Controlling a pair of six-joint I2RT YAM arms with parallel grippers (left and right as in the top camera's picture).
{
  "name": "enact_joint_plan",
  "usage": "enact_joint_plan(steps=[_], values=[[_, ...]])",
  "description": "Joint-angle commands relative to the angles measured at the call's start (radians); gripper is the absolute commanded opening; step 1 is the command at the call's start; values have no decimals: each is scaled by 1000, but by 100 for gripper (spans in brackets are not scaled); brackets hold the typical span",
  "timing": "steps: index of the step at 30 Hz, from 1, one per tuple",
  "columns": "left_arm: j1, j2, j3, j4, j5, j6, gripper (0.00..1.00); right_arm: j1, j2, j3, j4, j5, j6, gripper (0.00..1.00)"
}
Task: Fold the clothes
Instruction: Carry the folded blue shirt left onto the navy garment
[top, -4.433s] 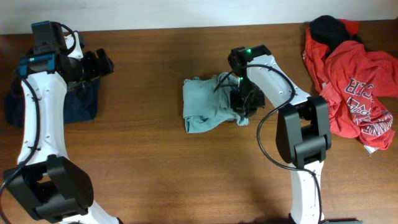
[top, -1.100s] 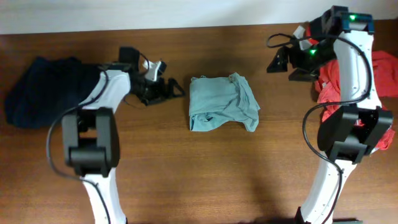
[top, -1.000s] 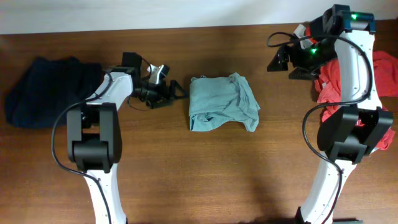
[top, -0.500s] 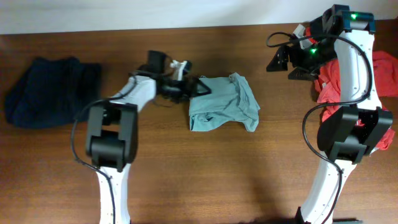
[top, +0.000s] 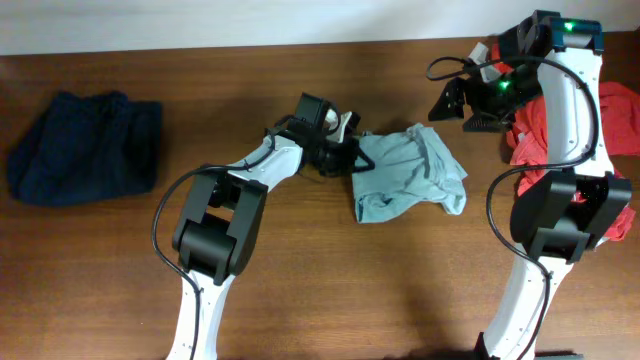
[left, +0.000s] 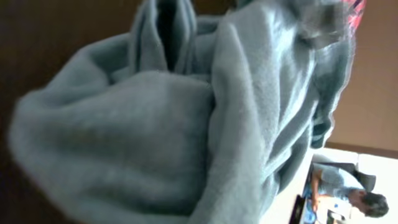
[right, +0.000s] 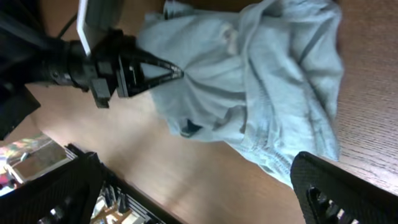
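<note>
T-shirt (top: 412, 172), soft pale grey-blue cloth bunched in folds, pinched by left pincer (top: 354, 162); right pincer (top: 458, 108) spread.

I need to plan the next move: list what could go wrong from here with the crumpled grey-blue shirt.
The left gripper is shut on a bunched edge of the pale grey-blue cloth T-shirt; it may hold several layers, so pulling could drag the heap instead of spreading it.
The open right gripper hovers apart, so nothing pins the far side; the shirt may slide on the brown wooden table.
</note>
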Motion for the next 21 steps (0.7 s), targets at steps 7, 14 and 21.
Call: enact_joint_plan(steps=[7, 14, 21], values=[[32, 6, 2, 68, 13, -76, 1, -3, -47, 19, -7, -6, -40, 99], [143, -51, 24, 37, 55, -94, 1, -5, -47, 19, -3, -6, -39, 98], [288, -156, 41, 37, 54, -126, 0, -5, -47, 19, -3, -6, -39, 99]])
